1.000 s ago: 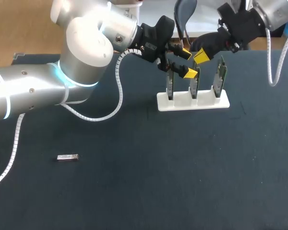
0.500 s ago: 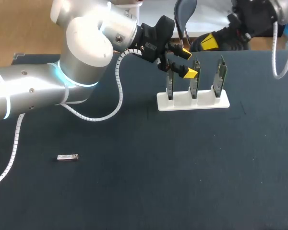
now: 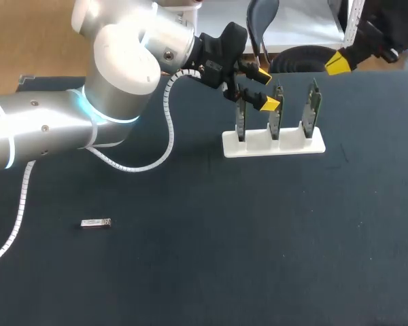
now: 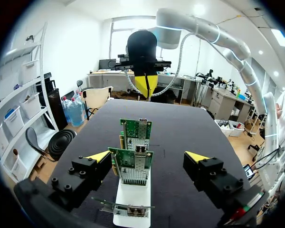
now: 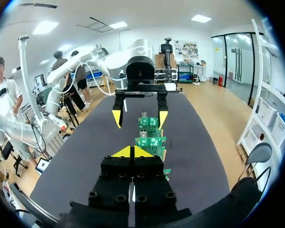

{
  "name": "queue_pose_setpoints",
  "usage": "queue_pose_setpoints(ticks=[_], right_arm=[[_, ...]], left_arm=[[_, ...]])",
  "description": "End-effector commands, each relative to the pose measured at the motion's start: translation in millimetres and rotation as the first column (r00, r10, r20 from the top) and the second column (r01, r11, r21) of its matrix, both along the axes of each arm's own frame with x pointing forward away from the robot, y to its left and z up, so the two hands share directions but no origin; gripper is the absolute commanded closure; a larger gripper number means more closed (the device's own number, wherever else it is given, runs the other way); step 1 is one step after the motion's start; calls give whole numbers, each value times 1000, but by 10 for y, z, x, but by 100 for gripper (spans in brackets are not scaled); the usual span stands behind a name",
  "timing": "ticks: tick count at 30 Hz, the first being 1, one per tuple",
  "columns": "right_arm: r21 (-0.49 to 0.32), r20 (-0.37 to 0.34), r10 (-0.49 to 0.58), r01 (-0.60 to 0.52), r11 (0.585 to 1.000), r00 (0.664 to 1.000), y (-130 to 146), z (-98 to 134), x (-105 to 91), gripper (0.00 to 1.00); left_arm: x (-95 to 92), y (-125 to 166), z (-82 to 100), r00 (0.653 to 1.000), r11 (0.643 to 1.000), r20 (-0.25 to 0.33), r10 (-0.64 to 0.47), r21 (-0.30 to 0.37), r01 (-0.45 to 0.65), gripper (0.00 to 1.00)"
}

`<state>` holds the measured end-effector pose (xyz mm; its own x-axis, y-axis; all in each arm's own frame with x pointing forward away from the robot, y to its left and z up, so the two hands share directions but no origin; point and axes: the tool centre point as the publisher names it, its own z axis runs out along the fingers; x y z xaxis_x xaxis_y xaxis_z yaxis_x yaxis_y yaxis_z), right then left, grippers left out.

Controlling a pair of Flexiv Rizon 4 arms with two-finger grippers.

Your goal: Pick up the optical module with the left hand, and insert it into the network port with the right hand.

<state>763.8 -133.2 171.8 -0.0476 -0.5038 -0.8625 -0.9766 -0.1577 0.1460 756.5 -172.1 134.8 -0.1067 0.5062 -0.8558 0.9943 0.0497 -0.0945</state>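
Note:
The optical module, a small silver bar, lies flat on the dark table at the front left, far from both grippers. A white rack at the back holds three upright green network cards. My left gripper hangs open over the rack's left end. In the left wrist view the left gripper has the nearest card between its spread fingers, untouched. My right gripper is shut on nothing, above the table's far right edge. From the right wrist view, that gripper faces the cards and the left gripper.
A white coiled cable hangs from my left arm over the table to the left of the rack. The dark tabletop stretches wide between the module and the rack.
My right gripper has drawn back from the rack, moving up and to the right toward the table's far right edge. The left arm, rack and module have not moved.

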Motion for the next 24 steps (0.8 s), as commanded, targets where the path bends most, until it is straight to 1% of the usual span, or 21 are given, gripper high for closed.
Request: queue_pose_setpoints(ticks=[1,7,11,15,24], right_arm=[[-13,-4,6,-6,1000,1000,-48,-34,17,100],[-35,1,-1,1,999,1000,-88,-88,-25,100],[-64,21,-34,36,997,999,-99,-113,-32,100],[-70,28,-62,64,996,998,-113,-127,-26,100],[-79,33,-72,75,994,997,-104,-157,-16,100]], left_arm=[[15,-7,7,1000,1000,-3,-2,5,2,0],[15,-7,7,1000,1000,-3,-2,5,2,0],[15,-7,7,1000,1000,-3,-2,5,2,0],[15,-7,7,1000,1000,-3,-2,5,2,0],[15,-7,7,1000,1000,-3,-2,5,2,0]])
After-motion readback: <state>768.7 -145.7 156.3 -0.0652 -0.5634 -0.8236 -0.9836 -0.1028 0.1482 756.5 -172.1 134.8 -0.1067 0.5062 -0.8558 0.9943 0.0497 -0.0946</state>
